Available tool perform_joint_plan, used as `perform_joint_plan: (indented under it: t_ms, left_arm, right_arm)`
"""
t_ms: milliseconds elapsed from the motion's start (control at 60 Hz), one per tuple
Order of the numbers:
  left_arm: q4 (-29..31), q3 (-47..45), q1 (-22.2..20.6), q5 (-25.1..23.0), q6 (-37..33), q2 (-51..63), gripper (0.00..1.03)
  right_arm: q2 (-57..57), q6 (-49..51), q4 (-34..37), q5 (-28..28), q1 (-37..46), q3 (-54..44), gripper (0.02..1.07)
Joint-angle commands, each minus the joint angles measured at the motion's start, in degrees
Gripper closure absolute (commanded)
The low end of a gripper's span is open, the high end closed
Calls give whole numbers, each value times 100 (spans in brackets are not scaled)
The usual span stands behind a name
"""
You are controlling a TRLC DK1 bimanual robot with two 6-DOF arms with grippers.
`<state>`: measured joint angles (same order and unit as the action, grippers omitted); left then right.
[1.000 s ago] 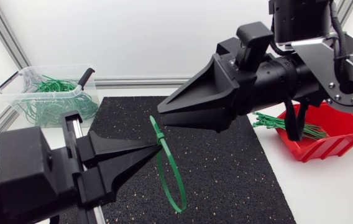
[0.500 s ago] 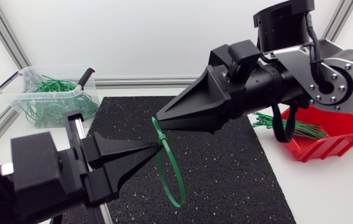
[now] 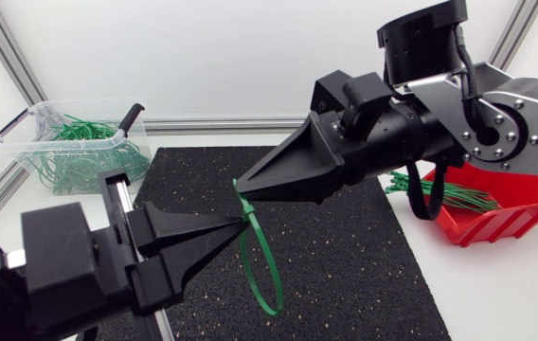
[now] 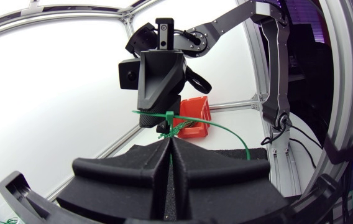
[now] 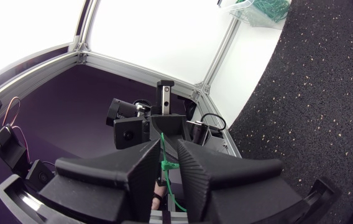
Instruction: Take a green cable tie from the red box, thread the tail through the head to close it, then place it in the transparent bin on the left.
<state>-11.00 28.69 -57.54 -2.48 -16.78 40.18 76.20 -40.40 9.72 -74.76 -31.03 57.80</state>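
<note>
Left gripper (image 3: 239, 220): over the near left part of the black mat (image 3: 364, 275), clenched, fingers pressed flat with only a seam between them. Their tips nip the green cable tie (image 3: 267, 270) just under its head. Green cable tie: held in the air above the mat's middle, clear of its surface. The strap hangs from the grip in a long loop and curves back up, and a short end stands above the left fingertips. Whether the tail passes through the head cannot be made out. Right gripper (image 3: 242, 193): over the mat's middle, its arm entering from beyond the mat's right edge, tip at the tie's upper end directly above the left tip. It is released, fingers parted by a narrow gap with the strap running in that gap; contact with either pad is not discernible. Room: the mat's speckled surface shows under the loop and out to its right and near edges, with white table (image 3: 496, 294) beyond the right edge. The left arm hides the mat's near left corner. Red box (image 3: 511, 223): off the mat's far right corner, partly behind the right arm, with loose green ties (image 3: 406, 185) reaching over its wall toward the mat. Transparent bin (image 3: 23, 142): off the mat's far left corner, holding looped ties (image 3: 80, 128).
</note>
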Motion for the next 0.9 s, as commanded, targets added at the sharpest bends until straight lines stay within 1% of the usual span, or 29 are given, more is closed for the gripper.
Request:
perform_joint_plan:
  t_ms: [0,17,233,283,367,433,500,650,767,800,817,850,883]
  left_arm:
    - [-95,-144,15,37,-151,42,100]
    - [-95,-144,15,37,-151,42,100]
    - [-95,-153,-65,46,-142,51,100]
    - [-95,-144,-258,169,-142,42,100]
    - [-86,-118,-750,529,-151,51,100]
    - [-95,-91,-961,661,-151,86,100]
    - [-95,-65,-1084,758,-151,130,100]
    - [-95,-65,-1128,837,-151,156,100]
    - [-77,-109,-926,846,-151,95,100]
    - [-51,-109,-812,846,-151,69,100]
    - [-42,-109,-741,846,-151,60,100]
    - [-7,-100,-548,837,-151,42,100]
    - [-7,-109,-355,837,-159,33,100]
  right_arm:
    - [-18,147,66,14,-70,-6,99]
    - [-18,147,66,14,-70,-14,101]
    - [35,208,136,146,-26,91,101]
    - [184,208,136,252,26,205,101]
    - [615,199,145,278,237,469,101]
    - [966,182,153,269,334,689,101]
    - [1098,191,162,269,369,777,101]
    - [958,208,206,269,229,636,101]
    - [545,349,206,278,229,328,101]
    - [448,428,197,296,281,267,98]
    - [413,472,197,322,316,232,93]
    - [334,613,197,489,378,161,77]
    - [290,771,189,770,413,91,64]
